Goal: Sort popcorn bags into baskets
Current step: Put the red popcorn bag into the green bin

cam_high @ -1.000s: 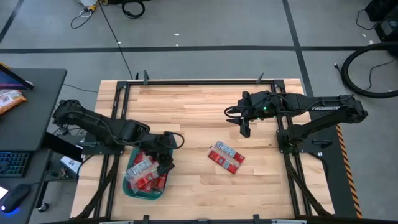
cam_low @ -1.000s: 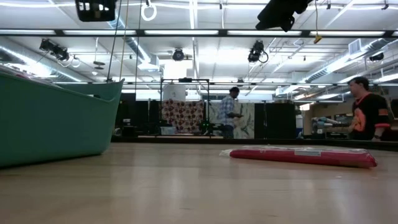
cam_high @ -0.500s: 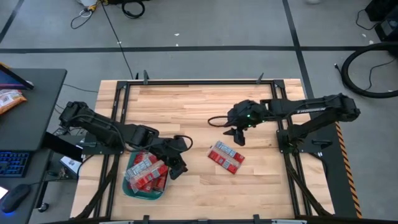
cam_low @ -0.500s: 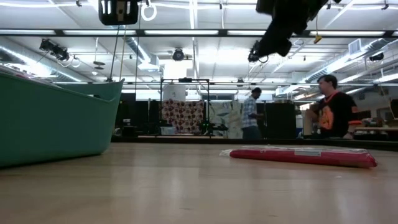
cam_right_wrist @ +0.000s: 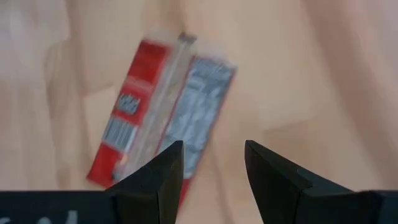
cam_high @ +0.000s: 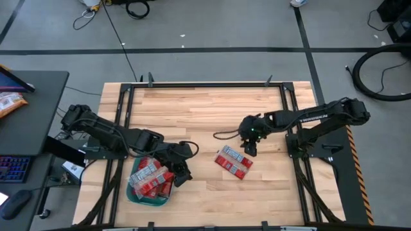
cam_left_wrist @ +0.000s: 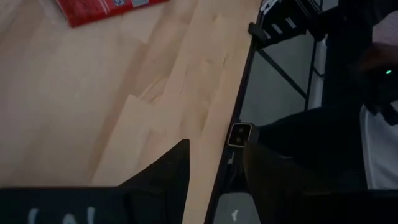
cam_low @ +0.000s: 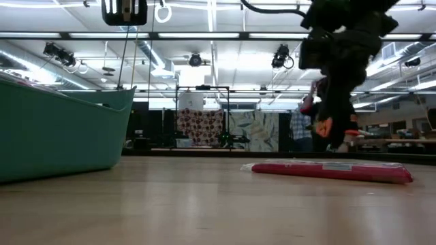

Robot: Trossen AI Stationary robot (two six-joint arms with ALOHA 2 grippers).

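- High view: your left end effector sits at lower left of centre, just beside the teal basket, which holds several red popcorn bags. Your right end effector is right of centre, just above the loose bag lying on the table.
- Low view: basket wall at left; flat red bag at lower right, right arm above it.
- Left wrist view: fingers apart, nothing between them; a red bag at the top left corner.
- Right wrist view: fingers apart, empty; a bag on the wood beyond them.
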